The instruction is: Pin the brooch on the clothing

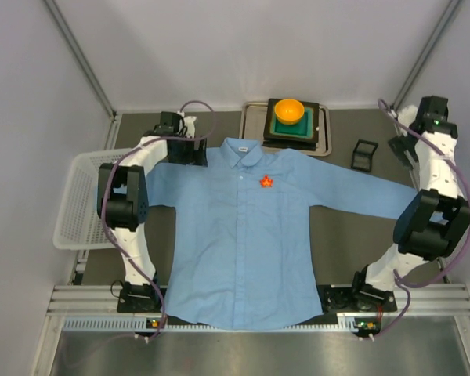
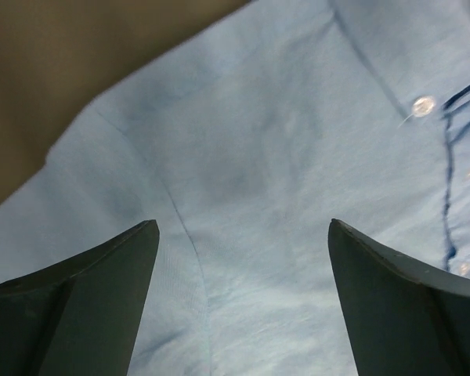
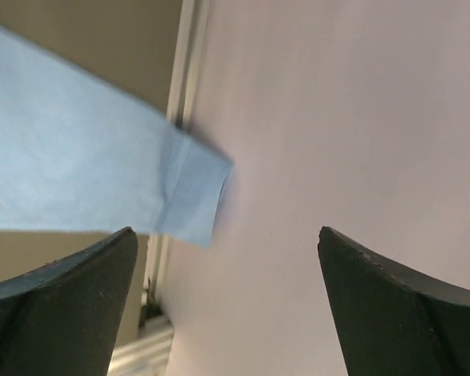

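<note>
brooch point(image 1: 266, 182) on shirt point(image 1: 235, 258), fingers point(image 2: 78, 305) well away (spread wide)

The plain light blue button-up fabric shirt point(image 1: 243, 235) fills mid-frame in the top view, unpatterned, with pale buttons. The tiny red-orange flower-shaped brooch point(image 1: 266, 182) perhaps has a yellow centre. Upper centre: a round orange bowl point(image 1: 289, 110) on a green square board point(image 1: 307, 130). Left: a white lattice plastic basket point(image 1: 78, 196).

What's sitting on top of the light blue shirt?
A tiny red-orange flower-shaped brooch lies on the light blue button-up shirt, just below its collar. Whether it's pinned through is hidden.
</note>
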### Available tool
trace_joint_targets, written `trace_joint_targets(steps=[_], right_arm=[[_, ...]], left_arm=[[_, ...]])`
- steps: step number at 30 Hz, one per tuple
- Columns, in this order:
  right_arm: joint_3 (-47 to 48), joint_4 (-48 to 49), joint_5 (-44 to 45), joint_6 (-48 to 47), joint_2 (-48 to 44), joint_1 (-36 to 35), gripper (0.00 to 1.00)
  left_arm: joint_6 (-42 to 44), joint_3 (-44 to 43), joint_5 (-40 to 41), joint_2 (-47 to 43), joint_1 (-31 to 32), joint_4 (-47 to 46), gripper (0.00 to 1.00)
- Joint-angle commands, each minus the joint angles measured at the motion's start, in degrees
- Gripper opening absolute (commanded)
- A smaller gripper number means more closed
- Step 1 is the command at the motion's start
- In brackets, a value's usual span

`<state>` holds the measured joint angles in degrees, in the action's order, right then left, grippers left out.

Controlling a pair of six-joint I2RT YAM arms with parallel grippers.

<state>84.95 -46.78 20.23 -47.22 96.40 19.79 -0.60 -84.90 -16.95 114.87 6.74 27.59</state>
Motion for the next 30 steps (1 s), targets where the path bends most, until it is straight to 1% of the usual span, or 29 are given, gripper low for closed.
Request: trace_joint_targets(steps=[1, 3, 4, 5, 6, 7, 8, 9, 10, 11, 13, 14, 16, 17, 18, 19, 20, 21, 23, 24, 27, 30], right_arm=[[11.01, -4.10, -12.83, 10.82, -4.03, -4.23, 0.99], [16.44, -4.10, -19.94, 13.28, -4.03, -4.93, 0.99], [18.22, -3.93, -23.18, 16.78, -4.03, -4.94, 0.99], [19.98, -3.15, -28.52, 18.81, -4.03, -4.94, 0.99], [22.78, -2.88, -31.19, 20.83, -3.85, -4.94, 0.99], [23.94, -2.70, -34.00, 25.03, -3.42, -4.94, 0.99], [24.73, -2.09, -40.90, 26.64, -3.32, -4.94, 0.99], [25.44, -1.91, -44.97, 28.22, -2.89, -4.94, 0.99], [25.53, -1.91, -49.02, 31.11, -2.10, -4.94, 0.99], [25.44, -1.82, -56.10, 32.01, -1.83, -5.11, 0.99], [23.52, -1.73, -54.61, 35.25, -1.57, -7.21, 0.99], [22.12, -1.64, -52.51, 34.14, -2.35, -10.36, 0.99], [13.88, 1.24, -48.73, 29.15, -4.63, -14.06, 0.99], [10.27, 2.82, -44.88, 27.55, -7.86, -18.43, 0.99], [3.02, 6.41, -43.36, 25.88, -9.37, -19.52, 0.99], [-0.62, 8.27, -41.69, 23.60, -11.22, -23.01, 0.99], [-4.23, 10.20, -38.89, 23.06, -13.76, -24.70, 0.99], [-9.83, 11.61, -37.99, 22.79, -15.00, -27.50, 0.99], [-14.26, 13.47, -37.98, 23.49, -16.85, -29.28, 0.99], [-17.85, 13.82, -38.16, 24.10, -18.69, -29.98, 0.99], [-24.18, 14.96, -38.95, 26.13, -22.55, -30.16, 0.99], [-28.59, 16.28, -38.69, 27.09, -25.81, -30.16, 0.99]], left_arm=[[4.99, -8.15, 4.38, -7.54, 2.31, 2.28, 0.96], [5.78, -10.18, 5.17, -8.95, 2.31, 3.60, 0.99], [6.31, -12.89, 5.43, -9.31, 2.31, 4.39, 0.99], [7.53, -14.22, 5.35, -9.66, 2.31, 5.35, 0.99], [7.81, -15.89, 5.52, -9.84, 2.22, 6.32, 0.99], [7.11, -18.60, 9.53, -9.93, 2.22, 7.46, 0.99], [4.76, -19.85, 11.48, -9.84, 2.22, 8.08, 0.99], [4.21, -22.99, 12.81, -9.40, 2.22, 9.31, 0.99], [4.12, -24.51, 15.08, -9.05, 2.22, 13.06, 0.99], [3.86, -25.56, 15.63, -8.96, 2.22, 14.58, 0.99], [3.85, -25.41, 16.33, -9.92, 2.22, 17.92, 0.99], [3.33, -24.27, 16.42, -10.62, 2.22, 18.11, 0.99], [2.98, -17.43, 16.42, -14.31, 2.22, 17.06, 0.99], [2.54, -14.53, 15.90, -15.63, 2.22, 14.97, 0.99], [2.27, -9.19, 15.03, -18.16, 2.22, 14.16, 0.99], [2.10, -6.53, 13.97, -19.41, 2.22, 12.85, 0.99], [1.31, -3.81, 13.87, -20.55, 2.22, 10.49, 0.99], [1.04, 0.66, 13.35, -22.65, 2.22, 9.77, 0.99], [0.78, 4.73, 13.08, -24.68, 2.22, 8.45, 0.99], [-0.88, 8.23, 12.65, -26.35, 2.31, 7.22, 0.99], [-2.91, 13.60, 12.29, -29.16, 2.40, 6.25, 0.99], [-3.79, 16.08, 12.55, -31.62, 2.57, 6.33, 0.99]])
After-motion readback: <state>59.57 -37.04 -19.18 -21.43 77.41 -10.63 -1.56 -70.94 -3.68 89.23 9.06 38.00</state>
